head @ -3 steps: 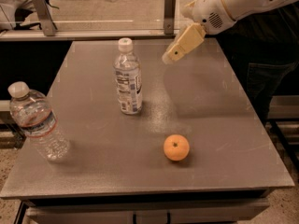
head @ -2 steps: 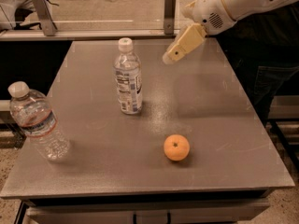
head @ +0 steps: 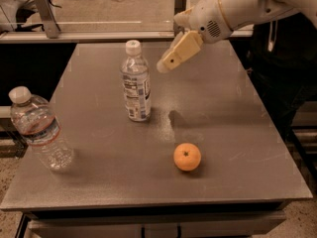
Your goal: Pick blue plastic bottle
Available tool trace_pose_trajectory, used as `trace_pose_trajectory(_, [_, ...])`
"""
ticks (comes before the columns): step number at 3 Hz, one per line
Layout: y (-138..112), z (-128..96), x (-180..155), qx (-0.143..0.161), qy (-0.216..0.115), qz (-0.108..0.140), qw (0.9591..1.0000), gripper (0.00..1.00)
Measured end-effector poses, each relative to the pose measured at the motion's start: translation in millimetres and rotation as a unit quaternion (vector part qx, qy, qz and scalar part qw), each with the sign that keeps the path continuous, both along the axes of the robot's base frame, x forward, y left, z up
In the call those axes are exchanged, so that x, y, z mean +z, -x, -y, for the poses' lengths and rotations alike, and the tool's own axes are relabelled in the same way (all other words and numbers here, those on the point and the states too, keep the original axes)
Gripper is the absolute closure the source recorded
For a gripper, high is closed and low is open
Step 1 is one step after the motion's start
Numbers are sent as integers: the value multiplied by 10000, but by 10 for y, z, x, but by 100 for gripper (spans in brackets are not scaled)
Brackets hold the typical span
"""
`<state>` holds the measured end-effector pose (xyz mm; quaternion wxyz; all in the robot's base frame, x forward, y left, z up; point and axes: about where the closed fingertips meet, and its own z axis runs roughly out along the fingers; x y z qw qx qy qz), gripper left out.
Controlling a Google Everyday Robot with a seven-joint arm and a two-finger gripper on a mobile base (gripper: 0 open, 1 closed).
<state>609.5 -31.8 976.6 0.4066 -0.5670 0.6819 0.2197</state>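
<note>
While my arm reaches in above the back of the worktop [head: 223, 108], the blue plastic bottle [head: 135, 83] stands apart from it.

The white arm enters from the upper right and slopes down to the left. Its tan tool [head: 168, 62] points down and to the left, in the air over the worktop, just right of the bottle's white cap and not touching it. I cannot tell whether the tool is wide or narrow. The blue plastic bottle stands upright left of centre, toward the back; its blue-and-white label bears fine print that I cannot read. A wider clear bottle [head: 39, 133] with a red stripe stands upright at the left edge. An orange [head: 187, 156] lies nearer the front, well apart from both.
</note>
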Motion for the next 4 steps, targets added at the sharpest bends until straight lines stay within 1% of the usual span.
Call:
trace_pose_trajectory(1, [74,-199,7,252,-86,14,9996,0])
trace_pose_trajectory(2, [178,-263,19,374,-202,-24,9991,0])
trace_pose_trajectory(3, [377,-261,-30,410,-433,-201,9980,0])
trace_pose_trajectory(4, [578,-346,-145,562,-644,-416,9955,0])
